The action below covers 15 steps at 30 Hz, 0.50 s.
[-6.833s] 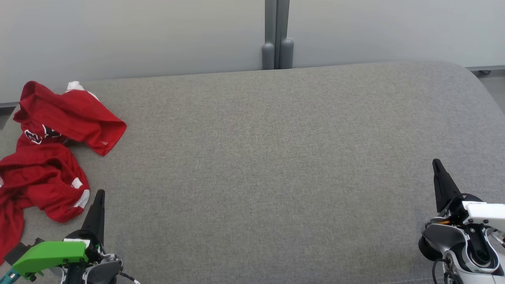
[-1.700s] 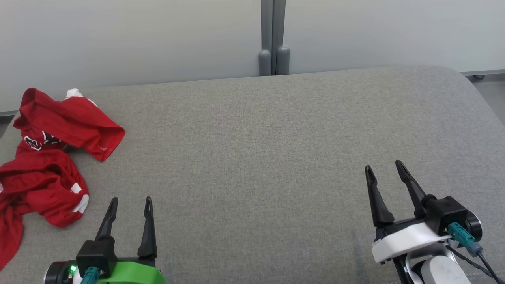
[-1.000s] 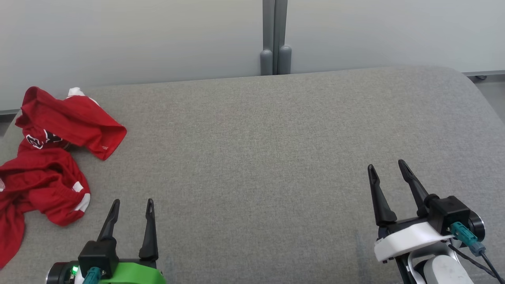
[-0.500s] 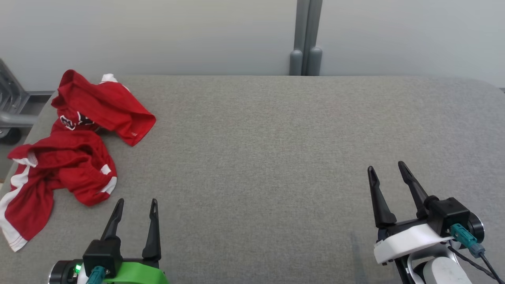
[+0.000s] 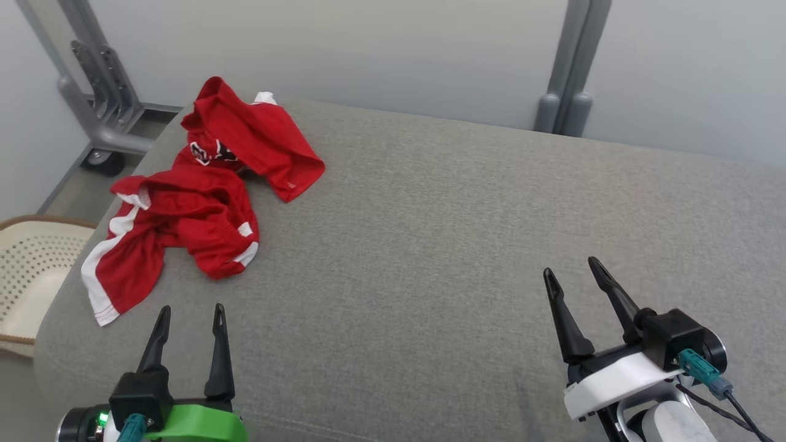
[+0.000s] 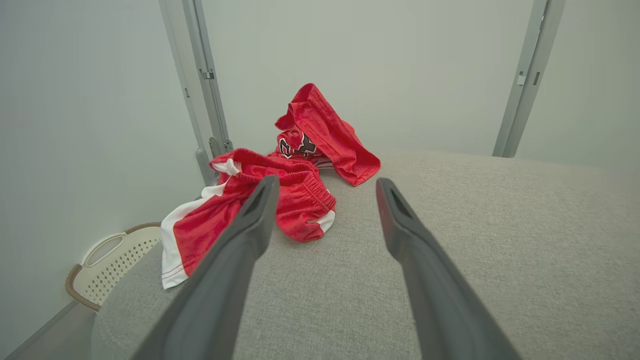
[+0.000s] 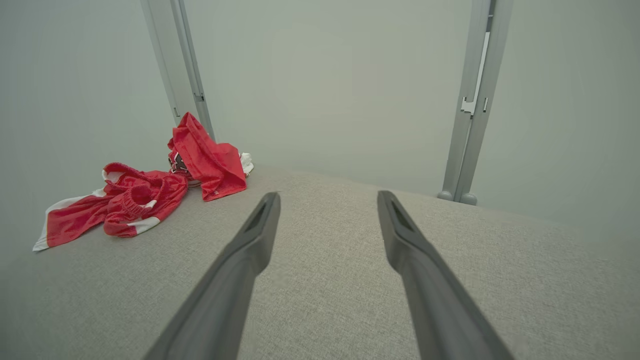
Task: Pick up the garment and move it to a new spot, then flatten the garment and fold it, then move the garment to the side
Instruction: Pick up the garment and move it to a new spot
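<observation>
The red garment [image 5: 202, 215] bears a black-and-white emblem [image 5: 210, 152] at ten o'clock. Its characters are too small to read.

Crumpled red garment [image 5: 202, 202] at far left of grey surface [image 5: 430, 245]; left gripper [image 5: 191, 308] near it, fingers spread; right gripper [image 5: 570, 266] well apart, lower right, likewise spread; cream basket [image 5: 31, 270] beside left edge.

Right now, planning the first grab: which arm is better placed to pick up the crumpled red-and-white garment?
Left. The left gripper, open, sits just short of the crumpled red-and-white garment at the left end of the grey fabric cushion; the right gripper, also open, is far across the cushion from it.
</observation>
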Tool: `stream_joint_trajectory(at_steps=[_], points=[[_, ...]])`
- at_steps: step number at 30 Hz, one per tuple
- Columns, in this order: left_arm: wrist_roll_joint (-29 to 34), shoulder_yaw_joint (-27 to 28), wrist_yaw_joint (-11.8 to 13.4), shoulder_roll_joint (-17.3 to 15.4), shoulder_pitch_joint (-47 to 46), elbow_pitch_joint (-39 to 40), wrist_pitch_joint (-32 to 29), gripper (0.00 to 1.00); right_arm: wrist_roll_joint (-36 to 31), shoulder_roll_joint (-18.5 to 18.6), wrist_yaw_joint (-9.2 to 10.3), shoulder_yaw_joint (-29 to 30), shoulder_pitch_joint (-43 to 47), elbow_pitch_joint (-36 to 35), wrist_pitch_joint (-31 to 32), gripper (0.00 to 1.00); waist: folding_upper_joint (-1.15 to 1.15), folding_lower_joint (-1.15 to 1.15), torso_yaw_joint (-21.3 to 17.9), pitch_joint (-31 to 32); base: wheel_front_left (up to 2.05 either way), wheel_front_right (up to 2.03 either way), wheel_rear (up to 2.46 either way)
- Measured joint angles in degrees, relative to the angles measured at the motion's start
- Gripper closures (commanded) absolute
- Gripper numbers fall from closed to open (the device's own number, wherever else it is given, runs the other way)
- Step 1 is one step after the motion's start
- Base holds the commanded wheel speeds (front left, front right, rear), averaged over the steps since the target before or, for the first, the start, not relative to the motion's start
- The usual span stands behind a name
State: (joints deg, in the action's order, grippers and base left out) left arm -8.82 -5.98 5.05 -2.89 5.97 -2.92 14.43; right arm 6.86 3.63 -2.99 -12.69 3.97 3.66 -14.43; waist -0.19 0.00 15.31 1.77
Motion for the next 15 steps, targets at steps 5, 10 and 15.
stream_joint_trajectory(at_steps=[5, 10, 15], points=[[0.01, -2.04, -0.26, 0.01, -0.01, -0.47, 0.0, 0.0, 0.16, -0.09, 0.16, 1.25, 0.12, 0.15, 0.0, 0.0, 0.0, 0.0, 4.54, 0.68, 0.0, 0.0, 0.0], [-0.02, -1.0, -0.47, 0.02, 0.05, -0.47, 0.0, 0.0, 0.16, -0.25, 0.48, 0.3, 0.14, 0.25, 0.0, 0.0, 0.0, 0.0, 7.99, 1.2, 0.0, 0.0, 0.0], [-0.08, 0.36, -0.43, 0.01, 0.21, -0.27, 0.0, 0.0, 0.16, -0.35, 0.41, -0.22, 0.13, 0.48, 0.0, 0.0, 0.0, 0.0, 8.99, 1.58, 0.0, 0.0, 0.0]])
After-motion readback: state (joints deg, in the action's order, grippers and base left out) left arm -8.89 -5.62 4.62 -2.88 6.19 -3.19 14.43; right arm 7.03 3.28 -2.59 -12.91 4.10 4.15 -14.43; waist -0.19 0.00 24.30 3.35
